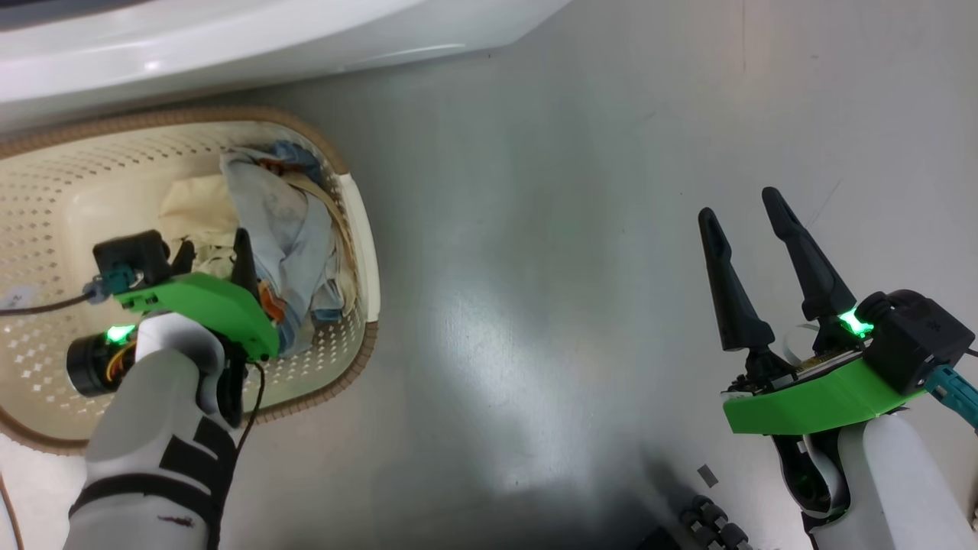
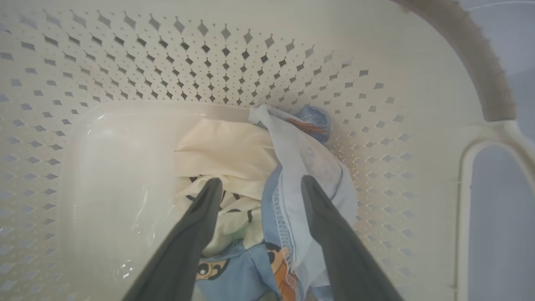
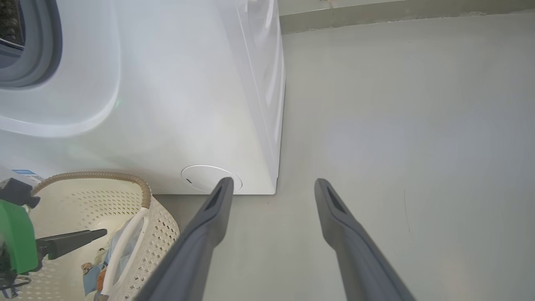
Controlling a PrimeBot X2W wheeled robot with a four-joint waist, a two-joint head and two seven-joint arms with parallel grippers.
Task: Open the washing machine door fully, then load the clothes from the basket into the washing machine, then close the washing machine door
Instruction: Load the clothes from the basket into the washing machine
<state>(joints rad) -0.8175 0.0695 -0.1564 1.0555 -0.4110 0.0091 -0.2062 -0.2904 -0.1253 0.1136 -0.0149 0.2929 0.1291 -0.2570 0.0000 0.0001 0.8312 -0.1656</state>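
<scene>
The cream basket (image 1: 191, 116) stands on the floor in front of the white washing machine (image 1: 229, 38). The clothes (image 1: 283, 229) lie bunched at its right end: a cream piece (image 2: 225, 154), a pale blue one (image 2: 309, 167) and a blue one with orange print (image 2: 250, 271). My left gripper (image 1: 214, 253) reaches down inside the basket (image 2: 167, 62), open, its fingertips straddling the pile just above the cloth. My right gripper (image 1: 739, 206) hangs open over bare floor to the right, holding nothing. The grey gasket (image 3: 37, 62) rings the machine's opening. The washing machine door is out of view.
Grey floor (image 1: 573, 267) stretches right of the basket. The machine's right front corner (image 3: 276, 188) and round filter cover (image 3: 205, 177) lie just beyond my right gripper (image 3: 273, 184). A skirting strip (image 3: 376, 16) runs along the far wall. My wheeled base (image 1: 710, 519) shows at the bottom.
</scene>
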